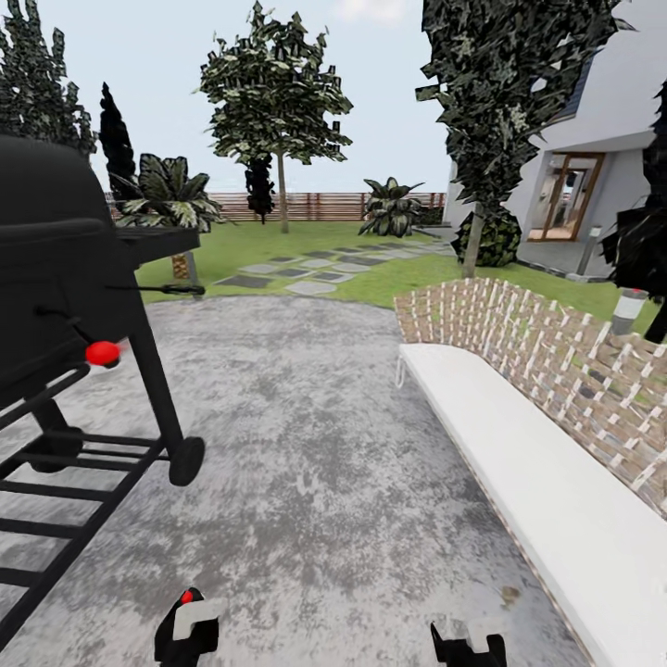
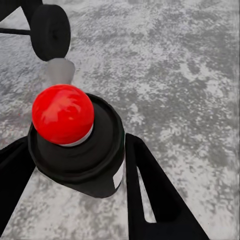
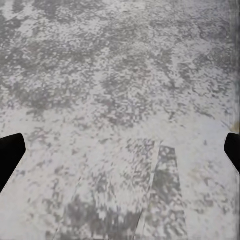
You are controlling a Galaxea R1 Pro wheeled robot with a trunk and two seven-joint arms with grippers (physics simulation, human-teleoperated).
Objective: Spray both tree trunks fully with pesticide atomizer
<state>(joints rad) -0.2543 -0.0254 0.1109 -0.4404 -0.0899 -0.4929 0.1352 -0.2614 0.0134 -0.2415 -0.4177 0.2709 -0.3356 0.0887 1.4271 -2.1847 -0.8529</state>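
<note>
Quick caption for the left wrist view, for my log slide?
Left hand closed around the red-topped pesticide atomizer above the stone floor, grill wheel behind.

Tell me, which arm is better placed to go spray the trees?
Left. Its gripper is shut on the pesticide atomizer, red top up, while the right gripper is open over bare paving.
</note>
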